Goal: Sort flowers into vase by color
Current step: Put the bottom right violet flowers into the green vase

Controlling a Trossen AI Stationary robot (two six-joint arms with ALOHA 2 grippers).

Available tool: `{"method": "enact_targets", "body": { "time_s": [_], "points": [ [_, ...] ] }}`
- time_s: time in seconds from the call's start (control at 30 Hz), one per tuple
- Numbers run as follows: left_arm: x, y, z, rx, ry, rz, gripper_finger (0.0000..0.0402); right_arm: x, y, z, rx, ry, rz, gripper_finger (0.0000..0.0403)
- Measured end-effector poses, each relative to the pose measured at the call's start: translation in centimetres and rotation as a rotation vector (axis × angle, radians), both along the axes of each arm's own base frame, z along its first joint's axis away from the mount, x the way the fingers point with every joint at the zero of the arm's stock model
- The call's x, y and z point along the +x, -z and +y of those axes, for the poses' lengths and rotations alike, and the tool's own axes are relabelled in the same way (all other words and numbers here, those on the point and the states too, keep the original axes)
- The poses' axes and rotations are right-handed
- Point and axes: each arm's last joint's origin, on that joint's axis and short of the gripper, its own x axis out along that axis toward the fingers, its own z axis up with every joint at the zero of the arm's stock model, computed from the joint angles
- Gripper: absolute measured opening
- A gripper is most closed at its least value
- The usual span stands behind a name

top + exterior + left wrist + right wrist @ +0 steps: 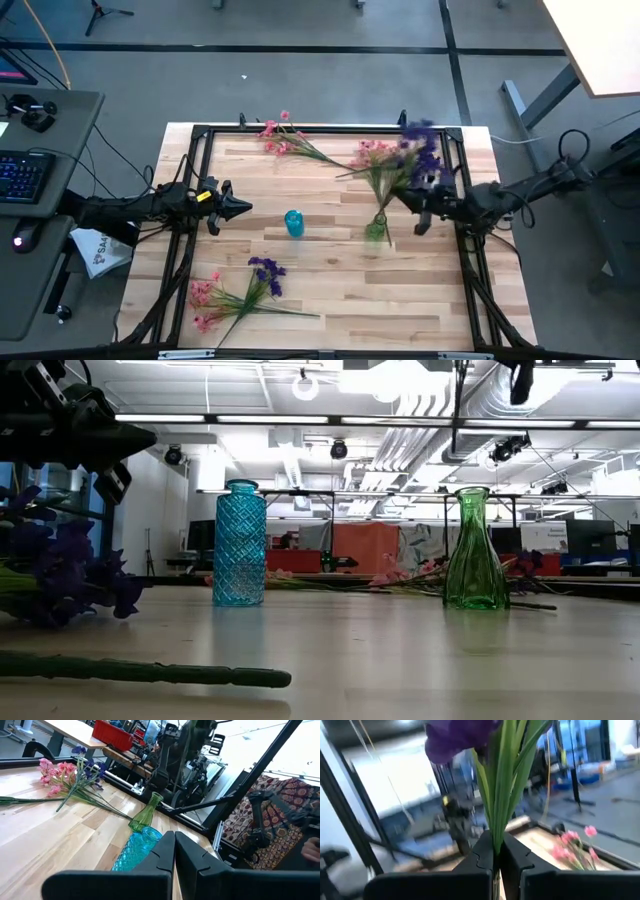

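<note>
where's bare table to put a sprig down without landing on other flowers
Bare wood lies between the blue vase and the near-left flower pile, and along the near-right table below the green vase. The far edge is crowded with pink flowers and the right gripper holding a purple sprig.

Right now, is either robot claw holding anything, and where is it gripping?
The right gripper pinches a purple flower by its green stem. The left gripper holds nothing.
</note>
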Motion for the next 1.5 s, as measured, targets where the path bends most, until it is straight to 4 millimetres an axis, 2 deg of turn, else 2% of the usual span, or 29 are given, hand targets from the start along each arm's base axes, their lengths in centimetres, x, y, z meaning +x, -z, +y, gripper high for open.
{"method": "enact_targets", "body": {
  "time_s": [0.13, 0.37, 1.0, 1.17, 1.37, 1.5],
  "points": [
    [0.0, 0.0, 0.0, 0.000, 0.000, 0.000, 0.0000, -1.0, 0.6, -0.4, -0.032, 0.019, -0.046, 0.0000],
    [0.0, 0.0, 0.0, 0.000, 0.000, 0.000, 0.0000, -1.7, 1.0, -0.7, -0.062, 0.015, 0.050, 0.0000],
    [0.0, 0.0, 0.0, 0.000, 0.000, 0.000, 0.0000, -1.7, 2.0, -0.7, -0.072, 0.038, 0.155, 0.0009],
    [0.0, 0.0, 0.0, 0.000, 0.000, 0.000, 0.0000, -1.7, 2.2, -0.7, -0.076, 0.038, 0.176, 0.0051],
    [0.0, 0.0, 0.0, 0.003, 0.000, 0.000, 0.0000, -1.7, 2.4, -0.7, -0.006, 0.026, 0.166, 0.0137],
    [0.0, 0.0, 0.0, -0.001, 0.000, 0.000, 0.0000, -1.7, 3.2, -0.5, 0.047, -0.034, 0.227, 0.0195]
  ]
}}
